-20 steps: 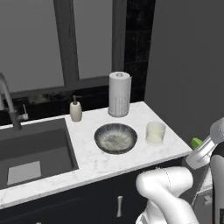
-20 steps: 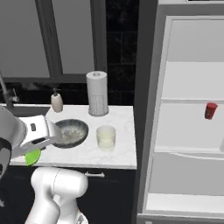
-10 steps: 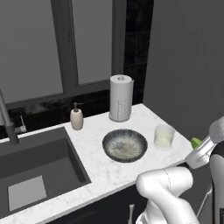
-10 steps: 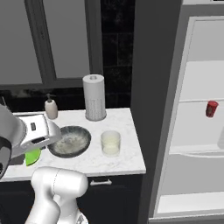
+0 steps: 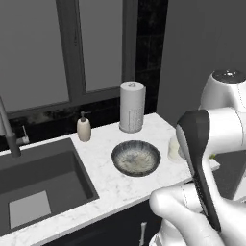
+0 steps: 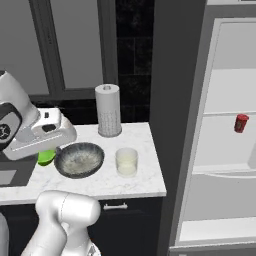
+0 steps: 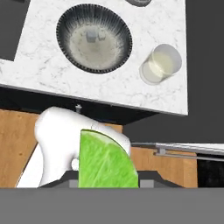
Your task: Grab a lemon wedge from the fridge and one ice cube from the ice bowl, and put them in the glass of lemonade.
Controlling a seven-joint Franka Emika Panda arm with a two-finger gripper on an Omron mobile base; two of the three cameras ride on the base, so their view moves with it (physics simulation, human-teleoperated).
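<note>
The bright yellow-green lemon wedge sits clamped in my gripper, low in the hand view. From the right base view the wedge hangs under the white hand, just left of the ice bowl. That speckled bowl holds small ice cubes. The glass of lemonade stands on the marble counter right of the bowl. To the right stands the fridge, open.
A white paper-towel roll stands behind the bowl, and a beige soap bottle beside the dark sink. A small red object rests on a fridge shelf. My white arm fills the lower right of the left base view.
The whole scene shifted a second ago as the base drove, then held still. The hand has since risen with the wedge, and the arm now looms larger in the left base view.
</note>
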